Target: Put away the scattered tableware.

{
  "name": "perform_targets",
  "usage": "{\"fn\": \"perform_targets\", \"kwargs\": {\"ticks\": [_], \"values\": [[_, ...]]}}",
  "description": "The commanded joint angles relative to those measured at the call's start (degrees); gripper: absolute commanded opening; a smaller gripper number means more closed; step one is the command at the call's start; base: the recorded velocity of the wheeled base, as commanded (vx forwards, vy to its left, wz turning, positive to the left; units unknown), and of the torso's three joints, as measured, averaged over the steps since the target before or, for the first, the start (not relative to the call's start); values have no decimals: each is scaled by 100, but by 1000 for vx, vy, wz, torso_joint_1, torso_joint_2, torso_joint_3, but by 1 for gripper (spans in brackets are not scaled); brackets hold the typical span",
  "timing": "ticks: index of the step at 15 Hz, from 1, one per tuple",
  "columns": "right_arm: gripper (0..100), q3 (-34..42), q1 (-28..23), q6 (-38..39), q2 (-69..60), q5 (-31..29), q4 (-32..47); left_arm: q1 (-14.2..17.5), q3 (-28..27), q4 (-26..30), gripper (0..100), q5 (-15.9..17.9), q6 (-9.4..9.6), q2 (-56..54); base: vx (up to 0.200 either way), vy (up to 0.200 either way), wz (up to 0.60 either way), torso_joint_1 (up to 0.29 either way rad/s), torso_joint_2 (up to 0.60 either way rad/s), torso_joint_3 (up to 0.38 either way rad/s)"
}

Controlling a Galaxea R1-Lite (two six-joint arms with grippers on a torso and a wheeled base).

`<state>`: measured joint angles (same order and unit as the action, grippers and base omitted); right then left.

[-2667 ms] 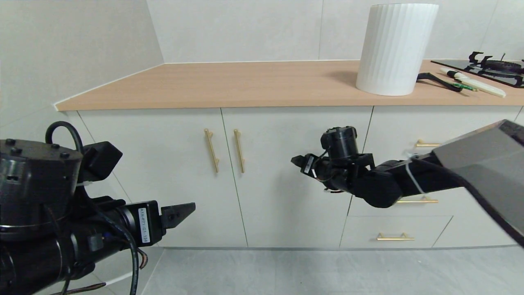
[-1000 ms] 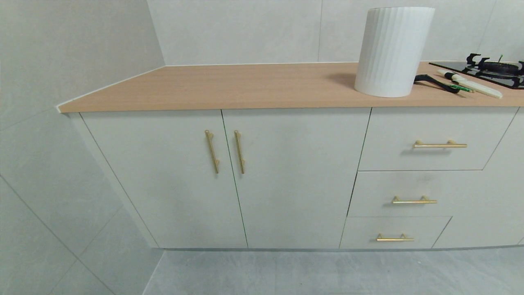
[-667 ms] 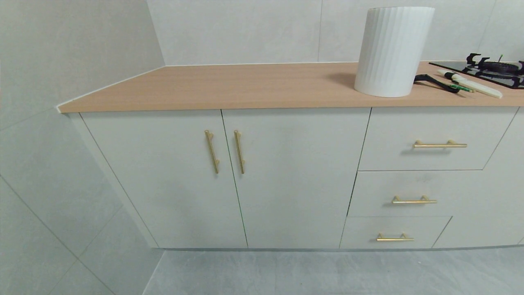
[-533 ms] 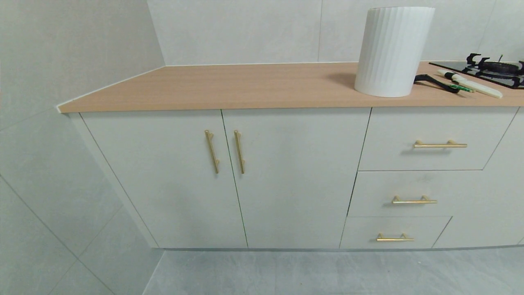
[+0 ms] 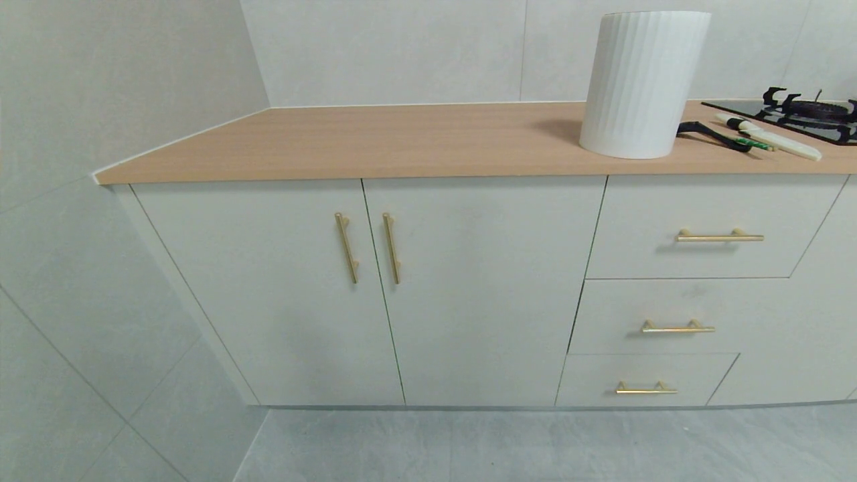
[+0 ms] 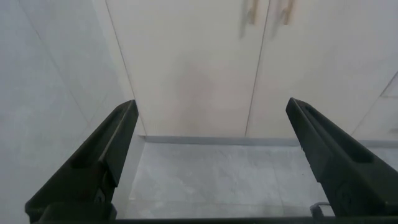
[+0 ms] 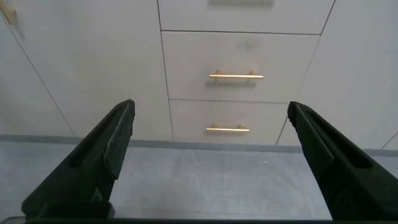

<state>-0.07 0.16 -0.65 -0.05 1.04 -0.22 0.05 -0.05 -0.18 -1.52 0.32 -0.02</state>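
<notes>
On the far right of the desk [image 5: 402, 140], just past a tall white ribbed container [image 5: 643, 84], lie the pieces we take for the scattered tableware: a black-handled utensil [image 5: 713, 134] and a longer pale utensil [image 5: 780, 142]. They lie side by side, close to the hob [image 5: 813, 110]. Both lie flat, their long axes running across our head view and slanting from back-left toward the front-right edge of the desk. What kind of utensils they are we cannot tell.

The left jaws stand wide apart and hold nothing; past their fingers [image 6: 93, 168] we see the floor [image 6: 217, 180] and the foot of the cabinet doors [image 6: 186, 68]. The right jaws are spread just as wide and are also empty, their fingers [image 7: 93, 162] framing the lower drawer handles [image 7: 236, 76].

We judge that both jaws hang low, beneath desk level, so the tableware lies above them and off to the right. The right arm faces the drawers under that end of the desk, so we judge it the nearer one. It would need to rise over the desk edge and set its jaws across a handle's narrow width, not along its length. The container stands just beside the black handle's inner end, leaving little room there. Every drawer we see is shut and nothing is put away yet
</notes>
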Motion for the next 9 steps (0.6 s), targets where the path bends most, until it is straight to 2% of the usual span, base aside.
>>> {"fn": "perform_targets", "kwargs": {"ticks": [1, 9], "values": [[100, 7, 11, 29, 5, 2, 13, 4, 5, 9, 100, 3, -14, 2, 0, 0, 0, 0, 0, 0], [100, 7, 2, 3, 5, 28, 22, 4, 5, 9, 100, -6, -49, 2, 0, 0, 0, 0, 0, 0]]}}
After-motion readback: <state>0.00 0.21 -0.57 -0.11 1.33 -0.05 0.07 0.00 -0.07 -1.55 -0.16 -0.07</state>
